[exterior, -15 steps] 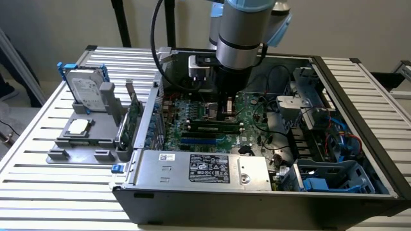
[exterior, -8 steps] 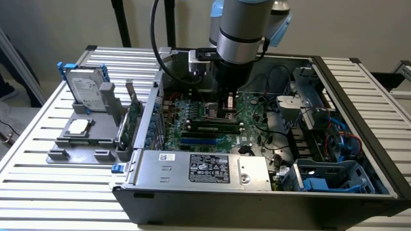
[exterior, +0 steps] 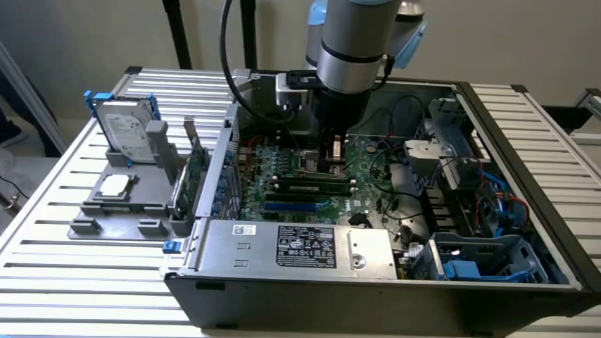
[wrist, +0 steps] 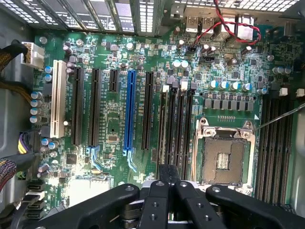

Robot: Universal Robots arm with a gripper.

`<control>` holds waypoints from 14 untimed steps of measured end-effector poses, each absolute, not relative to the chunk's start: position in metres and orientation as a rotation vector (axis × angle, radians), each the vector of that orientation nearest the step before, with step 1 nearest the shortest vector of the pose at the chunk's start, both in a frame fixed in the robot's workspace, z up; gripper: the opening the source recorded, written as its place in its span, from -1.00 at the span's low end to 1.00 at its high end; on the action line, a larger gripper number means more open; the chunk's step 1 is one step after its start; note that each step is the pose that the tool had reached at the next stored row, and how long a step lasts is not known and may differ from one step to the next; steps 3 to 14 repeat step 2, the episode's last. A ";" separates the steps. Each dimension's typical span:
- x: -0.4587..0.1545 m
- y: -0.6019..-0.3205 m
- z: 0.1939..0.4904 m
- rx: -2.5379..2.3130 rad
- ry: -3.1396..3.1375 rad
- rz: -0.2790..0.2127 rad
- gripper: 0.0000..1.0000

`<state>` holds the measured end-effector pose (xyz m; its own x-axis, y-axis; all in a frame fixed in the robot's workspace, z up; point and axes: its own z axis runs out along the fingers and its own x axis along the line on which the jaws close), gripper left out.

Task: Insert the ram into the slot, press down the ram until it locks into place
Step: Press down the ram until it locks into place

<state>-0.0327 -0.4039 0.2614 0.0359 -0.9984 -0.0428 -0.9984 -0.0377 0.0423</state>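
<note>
The ram (exterior: pixel 305 185), a long dark green stick with dark chips, lies along the black slots (exterior: pixel 310 193) on the motherboard of the open PC case. How deep it sits is unclear. My gripper (exterior: pixel 333 165) hangs just behind it over the silver processor socket (exterior: pixel 314 162). In the wrist view its black fingers (wrist: pixel 161 191) are drawn together at the gripper (wrist: pixel 170 177), shut, with nothing visible between them. Beyond them run several parallel black slots (wrist: pixel 175 129) with white end clips. From above I cannot tell which one carries the stick.
A blue slot (wrist: pixel 129 109) and the processor socket (wrist: pixel 224 152) flank the black slots, with another slot bank (wrist: pixel 276 143) beyond. The power supply (exterior: pixel 291 246), drive cage (exterior: pixel 488 260) and cables (exterior: pixel 413 162) crowd the case. An upright green card (exterior: pixel 193 176) and a hard drive (exterior: pixel 127 130) stand at the exterior view's left.
</note>
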 end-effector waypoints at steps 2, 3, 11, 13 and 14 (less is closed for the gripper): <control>-0.033 -0.404 0.261 2.260 -2.179 -0.095 -0.79; -0.033 -0.404 0.261 2.260 -2.179 -0.095 -0.79; -0.033 -0.404 0.261 2.260 -2.179 -0.095 -0.79; -0.033 -0.404 0.261 2.260 -2.179 -0.095 -0.79; -0.033 -0.404 0.261 2.260 -2.179 -0.095 -0.79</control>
